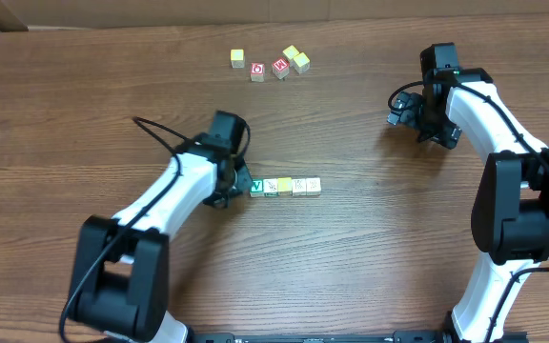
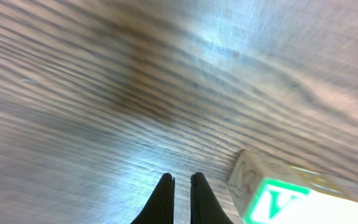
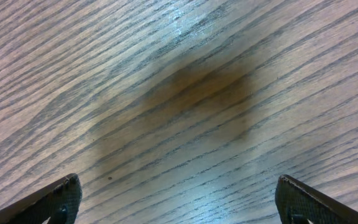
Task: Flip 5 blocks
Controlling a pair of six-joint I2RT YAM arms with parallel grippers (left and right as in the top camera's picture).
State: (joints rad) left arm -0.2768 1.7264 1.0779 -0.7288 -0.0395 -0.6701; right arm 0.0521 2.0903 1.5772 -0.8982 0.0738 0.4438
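**Light wooden cubes, best held by two opposite flat sides**

The left fingers are closed together on nothing. They are low over the brown wood-grain surface, just beside the small wooden cube with a green V. This cube is the left end of a short row of pale letter cubes in the middle of the surface.

I judge the cubes light, stiff, not fragile and a little smooth. Hold one by two opposite flat sides, near their middle.

Further back, the right fingers stand wide apart and empty. A loose group of more cubes lies near the far edge.
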